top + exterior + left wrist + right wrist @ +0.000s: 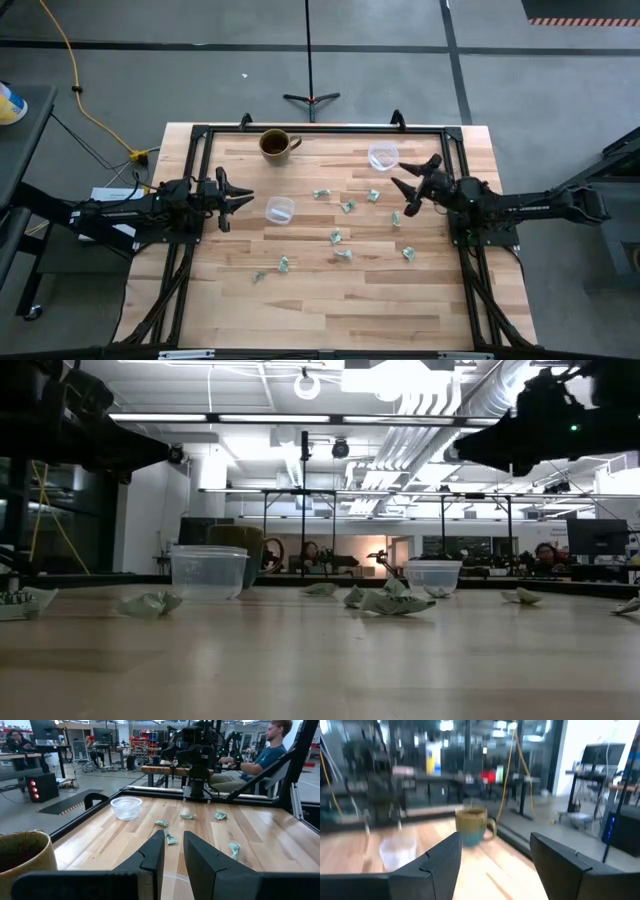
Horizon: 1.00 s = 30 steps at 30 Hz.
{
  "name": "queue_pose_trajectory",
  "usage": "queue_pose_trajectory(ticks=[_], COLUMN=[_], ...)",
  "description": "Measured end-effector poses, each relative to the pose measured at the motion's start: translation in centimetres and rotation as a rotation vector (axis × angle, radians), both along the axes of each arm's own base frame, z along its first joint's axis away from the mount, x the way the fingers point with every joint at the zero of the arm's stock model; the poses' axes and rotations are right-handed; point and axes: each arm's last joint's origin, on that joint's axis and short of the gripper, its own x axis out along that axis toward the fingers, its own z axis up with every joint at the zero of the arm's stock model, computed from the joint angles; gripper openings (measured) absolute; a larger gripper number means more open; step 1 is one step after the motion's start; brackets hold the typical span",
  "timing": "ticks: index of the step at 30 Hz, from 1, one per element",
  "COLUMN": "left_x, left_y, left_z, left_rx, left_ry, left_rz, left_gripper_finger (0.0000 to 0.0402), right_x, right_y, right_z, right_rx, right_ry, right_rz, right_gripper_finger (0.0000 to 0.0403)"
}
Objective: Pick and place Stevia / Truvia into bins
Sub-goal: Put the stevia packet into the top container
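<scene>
Several small green banknotes [336,237] lie flat and scattered across the middle of the wooden table, and they also show in the low view as banknotes [395,601]. One clear cup [279,210] stands just ahead of my left gripper [235,198], which is open and empty. The second clear cup [383,157] stands near the far edge, beside my right gripper [410,186], which is partly open and held above the table. In the left wrist view my left gripper [173,852] points across the table toward the far cup [126,807].
A brown mug [275,145] stands near the table's far edge; it shows in the right wrist view as the mug [474,825]. A black frame rail [320,128] borders the table. A seated person [260,755] is beyond the table's right side. Bare wood lies along the near edge.
</scene>
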Motion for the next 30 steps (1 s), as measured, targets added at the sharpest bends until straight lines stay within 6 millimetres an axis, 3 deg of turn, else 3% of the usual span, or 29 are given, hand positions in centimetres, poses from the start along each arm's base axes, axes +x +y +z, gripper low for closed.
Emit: queue_pose_trajectory(ticks=[6, 10, 14, 18, 24, 30], left_x=[0.0, 0.0, -0.1, -0.1, -0.1, -0.1], left_y=[0.0, 0.2, 0.2, 0.2, 0.2, 0.2], left_z=[0.0, 0.1, 0.1, 0.1, 0.0, 0.0], left_rx=[0.005, 0.007, 0.007, 0.007, 0.007, 0.007], left_ry=[0.001, -0.004, -0.004, -0.004, -0.003, -0.003], left_rz=[0.016, 0.067, 0.083, 0.083, 0.083, 0.083], left_gripper_finger=[0.0106, 0.0106, 0.0106, 0.0106, 0.0106, 0.0106], right_x=[2.5, 3.9, 4.9, 5.6, 5.7, 6.3], right_y=[-0.6, -1.1, -1.0, -0.8, -0.3, -0.1], right_z=[2.8, 3.6, 3.8, 3.1, -0.3, -2.5], right_rx=[-0.006, 0.166, 0.361, 0.582, 0.885, 1.076], right_ry=[0.132, 0.221, 0.334, 0.417, 0.612, 0.701], right_rz=[-0.118, -0.248, -0.221, -0.208, -0.272, -0.327], right_gripper_finger=[0.0240, 0.0236, 0.0232, 0.0232, 0.0229, 0.0223])
